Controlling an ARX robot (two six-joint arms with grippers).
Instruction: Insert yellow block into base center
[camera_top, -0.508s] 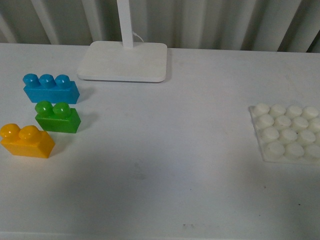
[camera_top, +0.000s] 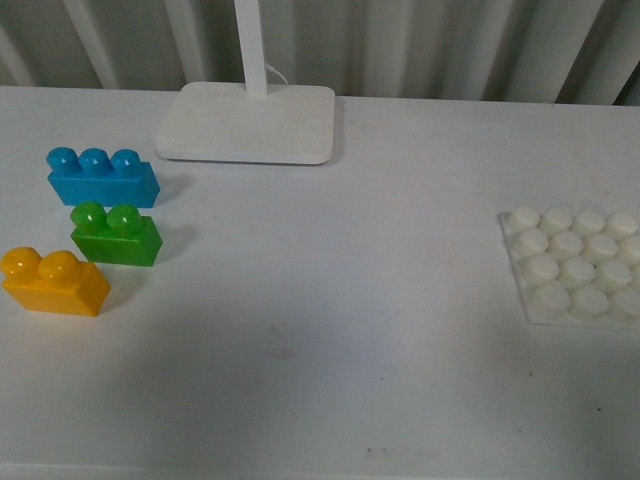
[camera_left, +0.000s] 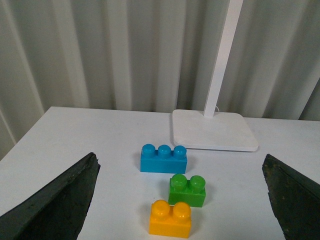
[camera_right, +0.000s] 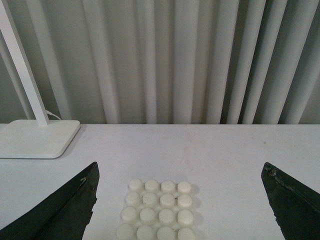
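The yellow block (camera_top: 55, 283) with two studs lies at the table's left front, and shows in the left wrist view (camera_left: 171, 218). The white studded base (camera_top: 574, 265) lies flat at the right edge, and shows in the right wrist view (camera_right: 157, 209). My left gripper (camera_left: 182, 200) is open, above and short of the yellow block, its dark fingers (camera_left: 55, 202) wide apart. My right gripper (camera_right: 180, 200) is open above the base, holding nothing. Neither arm shows in the front view.
A green two-stud brick (camera_top: 116, 235) sits just behind the yellow block, a blue three-stud brick (camera_top: 102, 178) behind that. A white lamp foot (camera_top: 247, 122) with a pole stands at the back. A ribbed curtain hangs behind the table.
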